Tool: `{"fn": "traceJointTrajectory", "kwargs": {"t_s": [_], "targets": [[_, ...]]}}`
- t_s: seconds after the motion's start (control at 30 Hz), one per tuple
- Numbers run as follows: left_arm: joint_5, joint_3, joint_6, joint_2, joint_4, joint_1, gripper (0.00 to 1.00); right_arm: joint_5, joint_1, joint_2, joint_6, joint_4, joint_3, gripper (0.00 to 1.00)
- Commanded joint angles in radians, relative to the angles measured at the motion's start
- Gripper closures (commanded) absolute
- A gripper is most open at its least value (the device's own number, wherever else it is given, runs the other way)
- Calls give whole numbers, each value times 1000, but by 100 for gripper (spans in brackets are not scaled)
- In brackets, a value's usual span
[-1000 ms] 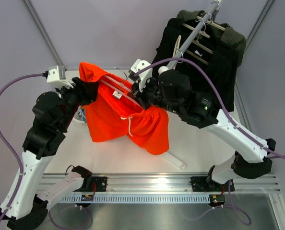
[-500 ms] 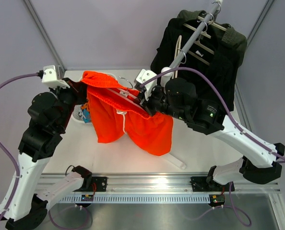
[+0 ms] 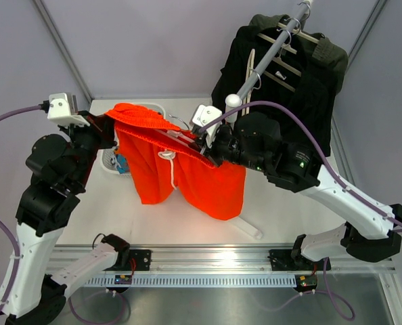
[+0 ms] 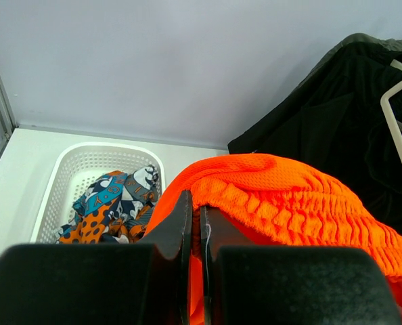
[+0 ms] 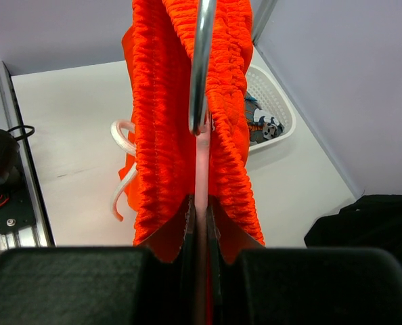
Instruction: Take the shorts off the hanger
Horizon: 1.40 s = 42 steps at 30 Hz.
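While viewed from above, noted plain orange shorts (image 3: 187, 179) strung out by the waistband between both hands, raised over the white worktop (image 3: 282, 203), legs hanging toward 6 o'clock. Logged white drawstring (image 3: 167, 162) dangling from mid-waistband.

Found left hand (image 3: 108, 130) at the 9 o'clock end of the waistband, clenched on it. Confirmed from left wrist camera: fingers (image 4: 181, 223) pressed almost together, ruched orange elastic bunched just past the tips.

Found right hand (image 3: 206, 150) at the 3 o'clock end, clenched on the clothes hanger (image 3: 177, 139) that carries the shorts. Confirmed from right wrist camera: jaws narrowed to a slit on a pale bar, waistband folded down either side, metal hook (image 5: 201, 61) rising between the folds.

Spotted white laundry basket (image 4: 109, 147) on the worktop at 9 o'clock of the orange pair, partly under it. Inside, patterned shorts (image 4: 113, 203) in blue, orange and white, crumpled, off any hanger.

Marked dark garments (image 3: 289, 74) on a slanted rail (image 3: 265, 57) at 1 o'clock, well apart from the basket. Spotted straight white bar (image 3: 247, 228) flat on the worktop at 5 o'clock, partly under the orange hem.
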<state>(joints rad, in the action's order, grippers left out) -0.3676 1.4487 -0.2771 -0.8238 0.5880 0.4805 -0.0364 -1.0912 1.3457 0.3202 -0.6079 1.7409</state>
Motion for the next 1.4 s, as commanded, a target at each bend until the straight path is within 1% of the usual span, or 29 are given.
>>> {"fn": "traceJointTrajectory", "kwargs": {"t_s": [0.0,0.2,0.37,0.5,0.53,0.63,0.67,0.73,0.87,0.93,1.03,1.1,1.17,1.2,1.27,1.3,1.37], "targets": [[-166,91,36,2,-99,-17,100,32,-6,1,69,-95,42,100],[-159,122,32,3,-93,-17,100,30,-12,24,98,-138,39,100],[-116,127,9,14,-74,-17,100,-3,-12,35,88,-125,46,100],[-189,107,58,18,-45,-17,100,-3,-13,3,102,-89,36,100],[-229,104,68,17,-39,-17,100,-2,-13,-9,105,-89,39,100],[-298,75,110,6,-24,-17,100,49,-13,-32,146,-115,45,100],[-306,70,121,2,-21,-17,100,94,-12,-43,173,-122,45,100],[-312,70,124,-20,-10,-17,100,121,-13,-51,200,-161,51,100],[-314,113,128,-75,44,-17,100,199,-13,-75,275,-216,39,100],[-298,136,130,-89,58,-17,100,213,-12,-85,296,-233,32,100],[-268,134,107,-98,84,-17,100,193,-12,-108,264,-199,16,100],[-252,102,85,-74,87,-19,100,181,-12,-114,202,-172,37,100],[-216,23,64,-43,81,-17,100,161,-4,-115,125,-148,61,100],[-200,-9,56,0,69,-19,100,153,1,-111,96,-133,92,100],[-136,-101,38,41,55,-19,100,129,16,-96,21,-112,120,100],[-89,-126,32,79,46,-17,100,121,19,-86,1,-102,146,100],[-39,-186,18,112,41,-19,100,86,20,-62,-50,-84,160,100]]}}
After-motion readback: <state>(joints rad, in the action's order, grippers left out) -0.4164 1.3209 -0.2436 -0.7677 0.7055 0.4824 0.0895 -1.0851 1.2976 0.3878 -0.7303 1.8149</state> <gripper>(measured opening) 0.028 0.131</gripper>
